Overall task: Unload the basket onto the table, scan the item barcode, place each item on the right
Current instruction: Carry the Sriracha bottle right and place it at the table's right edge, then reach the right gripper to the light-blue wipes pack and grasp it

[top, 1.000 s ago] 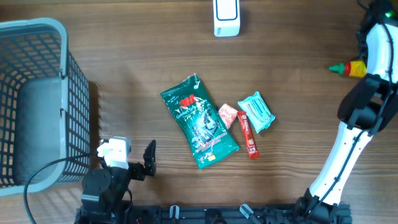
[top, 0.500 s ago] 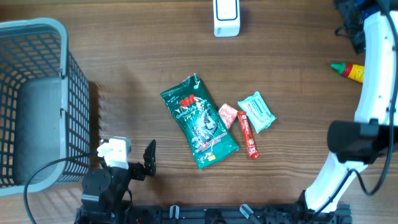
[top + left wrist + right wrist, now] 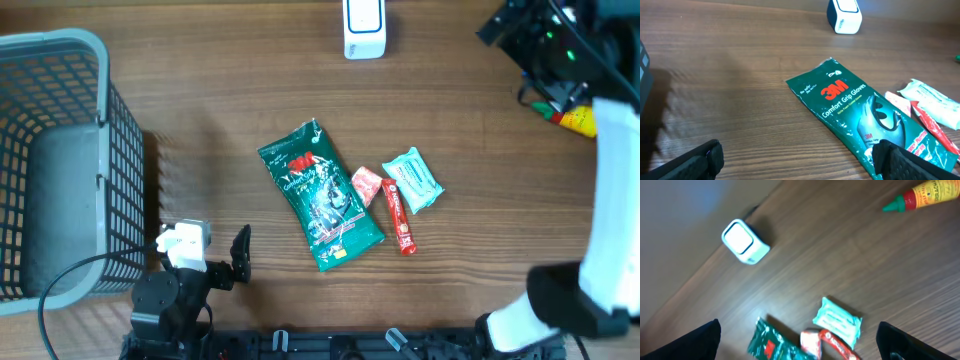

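- The green glove packet [image 3: 320,195] lies flat near the middle of the wooden table [image 3: 200,90], printed side up and apart from both grippers; its lower end is cut off in the left wrist view, and no barcode can be made out on it
- Just to its right a small pink packet [image 3: 366,186], a red stick packet [image 3: 399,216] and a teal wipes packet [image 3: 412,180] lie close together, their print too small to read
- The white scanner [image 3: 364,28] stands at the far edge, its top cut off in the overhead view
- The left gripper [image 3: 800,165] sits low at the near edge beside the grey basket [image 3: 60,150]; its jaws are wide apart and empty, with only the finger ends showing in its own view
- The right gripper [image 3: 797,345] hangs above the far right corner, a dark blur from overhead; its jaws are spread wide, holding nothing
- A sauce bottle [image 3: 572,118] is partly hidden behind the right arm
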Action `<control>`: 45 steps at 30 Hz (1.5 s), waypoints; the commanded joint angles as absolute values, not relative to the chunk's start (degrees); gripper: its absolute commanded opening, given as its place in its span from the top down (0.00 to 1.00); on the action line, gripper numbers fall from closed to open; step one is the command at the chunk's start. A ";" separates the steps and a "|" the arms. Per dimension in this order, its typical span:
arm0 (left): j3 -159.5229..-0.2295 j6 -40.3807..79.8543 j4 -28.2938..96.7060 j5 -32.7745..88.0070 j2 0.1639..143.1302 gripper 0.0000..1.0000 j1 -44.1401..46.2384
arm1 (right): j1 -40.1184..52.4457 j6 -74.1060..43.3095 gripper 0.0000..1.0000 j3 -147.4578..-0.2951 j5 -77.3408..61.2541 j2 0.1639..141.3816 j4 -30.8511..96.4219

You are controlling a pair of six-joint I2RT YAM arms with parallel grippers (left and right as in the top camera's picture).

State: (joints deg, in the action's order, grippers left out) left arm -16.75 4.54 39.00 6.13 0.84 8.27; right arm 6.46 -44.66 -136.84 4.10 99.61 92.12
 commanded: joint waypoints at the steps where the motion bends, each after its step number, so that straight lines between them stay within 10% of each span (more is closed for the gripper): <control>1: -16.71 3.42 38.70 7.01 0.45 0.00 8.40 | 6.55 -42.17 0.00 -129.10 1.78 92.53 92.16; 16: -16.71 3.42 38.70 7.01 0.43 0.00 8.40 | 6.55 -50.94 0.00 -70.78 1.76 71.81 74.67; 34: -16.71 3.42 38.70 7.01 0.45 0.00 8.40 | 6.59 -55.68 0.00 -60.84 -3.73 71.85 61.39; 45: -16.71 3.42 38.70 7.01 0.43 0.00 8.40 | 6.59 -62.92 0.13 -35.38 -17.02 71.90 29.54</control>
State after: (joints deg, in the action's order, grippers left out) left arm -16.75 4.54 38.92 6.13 0.80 8.27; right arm 6.46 -60.10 -38.06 -12.21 72.27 33.69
